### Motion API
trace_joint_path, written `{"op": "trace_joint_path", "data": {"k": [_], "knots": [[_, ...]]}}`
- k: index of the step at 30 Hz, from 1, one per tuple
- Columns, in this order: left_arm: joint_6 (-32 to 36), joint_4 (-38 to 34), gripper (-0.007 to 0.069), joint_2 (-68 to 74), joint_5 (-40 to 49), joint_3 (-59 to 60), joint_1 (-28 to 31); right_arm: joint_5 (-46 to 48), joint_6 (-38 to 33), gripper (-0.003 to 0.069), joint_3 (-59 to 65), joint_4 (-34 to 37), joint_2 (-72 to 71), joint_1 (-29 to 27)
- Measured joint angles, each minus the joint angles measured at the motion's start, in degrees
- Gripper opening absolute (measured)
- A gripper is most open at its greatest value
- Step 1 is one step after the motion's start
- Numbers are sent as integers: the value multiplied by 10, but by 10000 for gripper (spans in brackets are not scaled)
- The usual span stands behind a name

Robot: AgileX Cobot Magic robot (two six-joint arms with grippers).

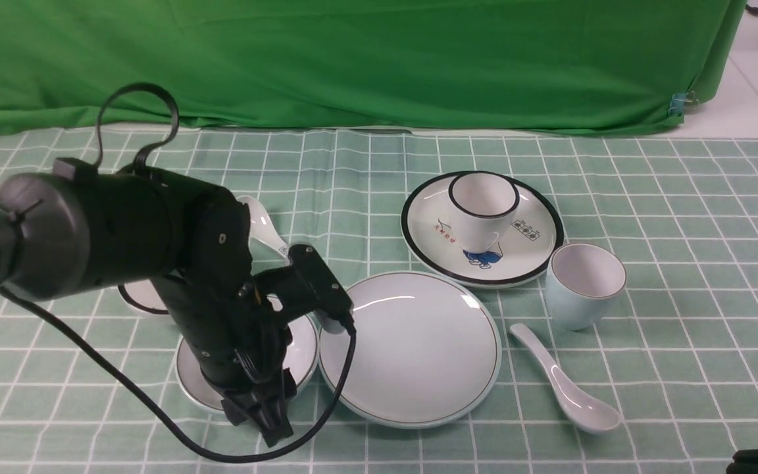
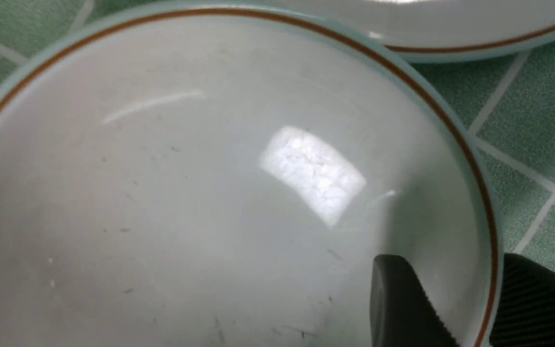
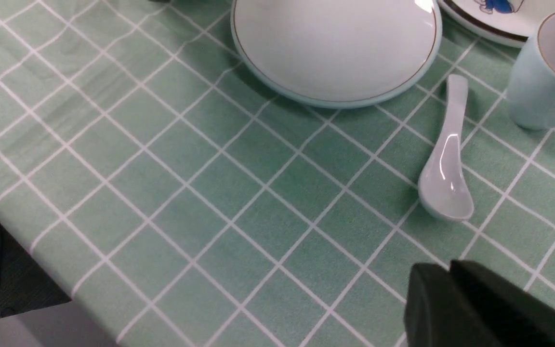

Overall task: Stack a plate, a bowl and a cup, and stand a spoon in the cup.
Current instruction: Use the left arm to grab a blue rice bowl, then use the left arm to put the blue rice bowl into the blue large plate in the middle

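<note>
On cloth (image 1: pixel 682 197) | two each: plates (image 1: pixel 412 349) (image 1: pixel 435 247), bowls (image 1: pixel 301 352) (image 1: pixel 139 299), cups (image 1: pixel 583 286) (image 1: pixel 484 210), spoons (image 1: pixel 566 385) (image 1: pixel 264 227) | left gripper (image 2: pixel 475 313) (parted) straddles bowl (image 2: pixel 210 193)

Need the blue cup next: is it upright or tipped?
Upright: the blue cup stands on its base, mouth up.

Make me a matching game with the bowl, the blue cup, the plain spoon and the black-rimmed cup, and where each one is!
1 bowl
2 pale blue cup
3 plain white spoon
4 black-rimmed cup

A on the picture plate
B lying down on the checked cloth
C upright beside the picture plate
D left gripper straddles its rim

Pairs: 1-D, 2-C, 3-B, 4-A
</note>
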Motion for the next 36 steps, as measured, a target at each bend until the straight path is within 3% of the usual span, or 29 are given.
{"op": "trace_joint_path", "data": {"k": [3, 6, 10, 19, 26, 36], "knots": [[1, -7, 101, 3, 4, 1, 0, 0, 0, 74, 0, -2, 0, 0], [1, -17, 52, 1, -5, 1, 0, 0, -4, 74, 0, -3, 0, 0], [-36, -23, 45, -13, -3, 1, -4, 0, -5, 75, 0, -5, 0, 0], [-103, 17, 26, -101, 8, -11, -81, 0, -5, 78, 0, -14, 0, 0], [-109, 28, 26, -94, 4, -98, -103, 0, -5, 85, 0, -22, 0, 0], [-76, 28, 27, 31, 4, -171, -139, 0, -4, 86, 0, -31, 0, 0]]}}
